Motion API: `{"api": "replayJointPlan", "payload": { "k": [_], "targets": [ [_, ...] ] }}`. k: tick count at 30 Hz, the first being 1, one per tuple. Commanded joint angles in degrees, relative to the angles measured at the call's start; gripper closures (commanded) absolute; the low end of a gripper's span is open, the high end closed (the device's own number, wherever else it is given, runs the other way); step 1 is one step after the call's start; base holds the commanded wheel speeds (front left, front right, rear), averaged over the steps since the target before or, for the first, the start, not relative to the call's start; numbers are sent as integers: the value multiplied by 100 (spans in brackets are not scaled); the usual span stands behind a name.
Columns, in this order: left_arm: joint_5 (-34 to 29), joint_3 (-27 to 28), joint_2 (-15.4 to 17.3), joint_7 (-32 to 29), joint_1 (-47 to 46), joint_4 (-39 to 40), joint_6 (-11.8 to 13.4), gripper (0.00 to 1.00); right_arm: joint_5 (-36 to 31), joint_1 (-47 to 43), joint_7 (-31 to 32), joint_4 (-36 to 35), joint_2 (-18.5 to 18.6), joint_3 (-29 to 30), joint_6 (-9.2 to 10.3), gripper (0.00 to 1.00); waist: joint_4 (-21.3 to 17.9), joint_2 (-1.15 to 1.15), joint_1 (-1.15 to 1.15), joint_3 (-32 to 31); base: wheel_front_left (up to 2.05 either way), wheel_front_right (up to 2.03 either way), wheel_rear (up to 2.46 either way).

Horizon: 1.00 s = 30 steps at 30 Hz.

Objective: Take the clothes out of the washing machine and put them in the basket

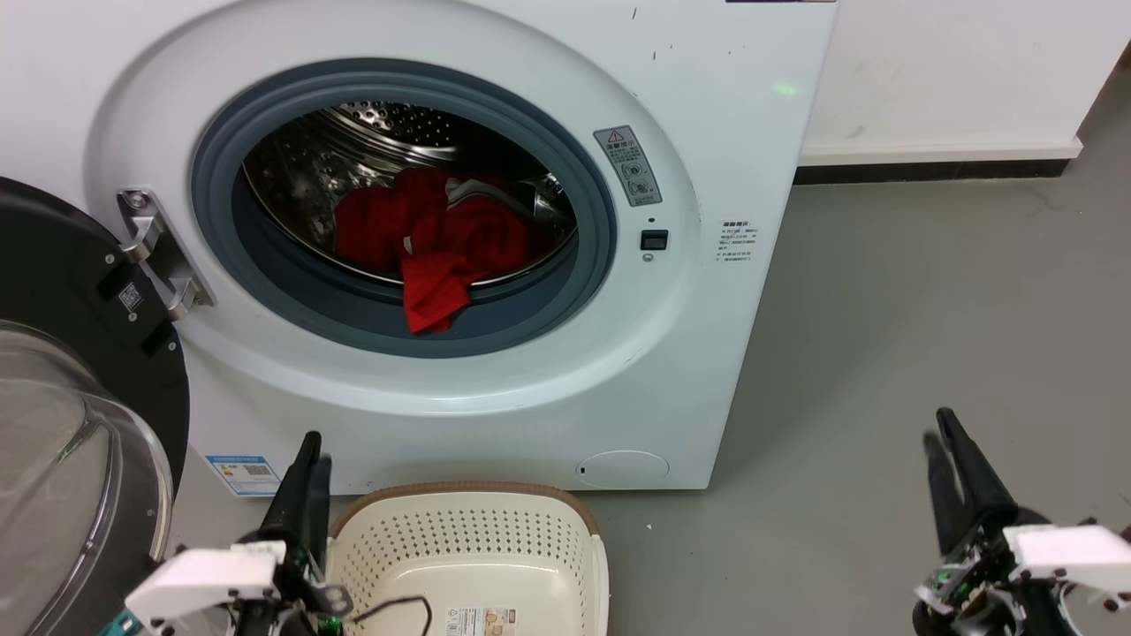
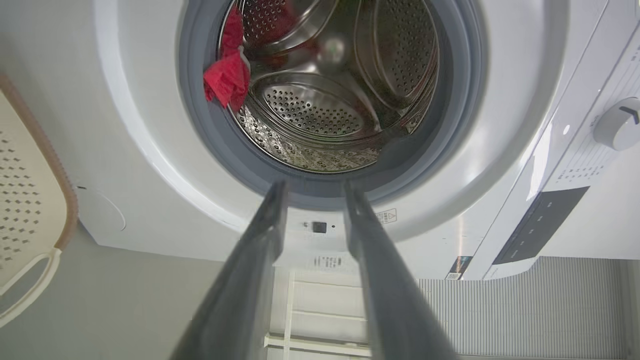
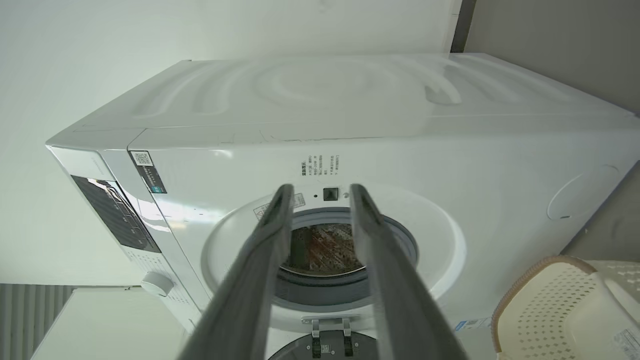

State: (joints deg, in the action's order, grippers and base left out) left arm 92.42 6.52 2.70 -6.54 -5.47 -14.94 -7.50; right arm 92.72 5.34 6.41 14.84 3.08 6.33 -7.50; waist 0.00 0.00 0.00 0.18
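Left end effector point(image 2: 315, 186) parted, facing clothes point(image 2: 227, 80) in drum point(image 2: 320, 110)

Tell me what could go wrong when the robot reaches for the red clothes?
1. The clothes are bunched in the washing machine, with one piece hanging over the grey ring. A claw may pull out several at once and drop some on the floor.
2. The open door sits beside the left claw, which might bump it.
3. The basket is close too and could get shoved.
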Motion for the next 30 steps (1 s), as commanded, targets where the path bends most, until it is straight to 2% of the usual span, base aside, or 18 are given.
{"api": "replayJointPlan", "payload": {
  "k": [1,6,13,30],
  "targets": [
    [-9,-5,-2,19,23,-6,1,0,-17,-22,-19,13,-3,-8,0,0,0,0,0,1,0,0,0],
    [-273,57,0,170,59,111,1,0,-259,-66,-169,-56,-4,-23,0,0,-1,0,0,4,0,0,0],
    [-1075,105,3,366,85,380,107,0,-1043,-119,-364,-304,-4,-33,0,0,-4,0,0,20,0,0,0],
    [-3321,-162,9,782,233,874,495,0,-3627,-282,-777,-936,-6,-366,0,0,-19,0,0,48,0,0,0]
  ]
}}
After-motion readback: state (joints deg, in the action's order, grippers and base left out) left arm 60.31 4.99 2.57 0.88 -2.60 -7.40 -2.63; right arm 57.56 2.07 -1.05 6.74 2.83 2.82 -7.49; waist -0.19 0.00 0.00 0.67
